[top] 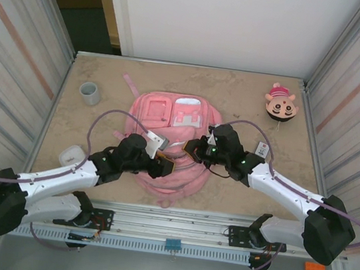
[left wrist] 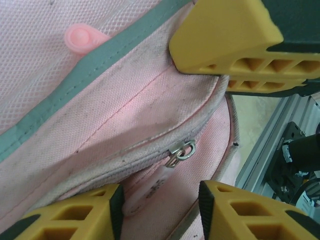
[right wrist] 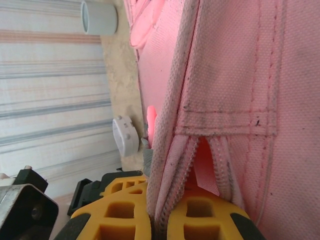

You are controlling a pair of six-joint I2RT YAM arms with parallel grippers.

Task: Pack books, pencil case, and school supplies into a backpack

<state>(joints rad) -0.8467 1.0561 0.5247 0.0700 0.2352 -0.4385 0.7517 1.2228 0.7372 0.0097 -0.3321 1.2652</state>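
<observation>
The pink backpack [top: 167,130] lies flat in the middle of the table, front pockets up. My right gripper [top: 195,147] is shut on a fold of its zip edge [right wrist: 162,200], with the opening gaping beside it. My left gripper [top: 165,166] hovers over the middle of the backpack [left wrist: 125,125] with its jaws open. A pale zip pull [left wrist: 150,192] hangs from a metal slider [left wrist: 182,150] between the jaws, resting against the left pad [left wrist: 116,207]. The right gripper's yellow fingers [left wrist: 225,40] show at the top of the left wrist view. The books and the pencil case are out of view.
A grey cup [top: 90,93] stands at the back left and a cartoon-face toy [top: 281,103] at the back right. A white rounded object [top: 72,156] sits by my left arm. A tiny pale item [top: 262,148] lies beside my right arm. Ribbed walls close both sides.
</observation>
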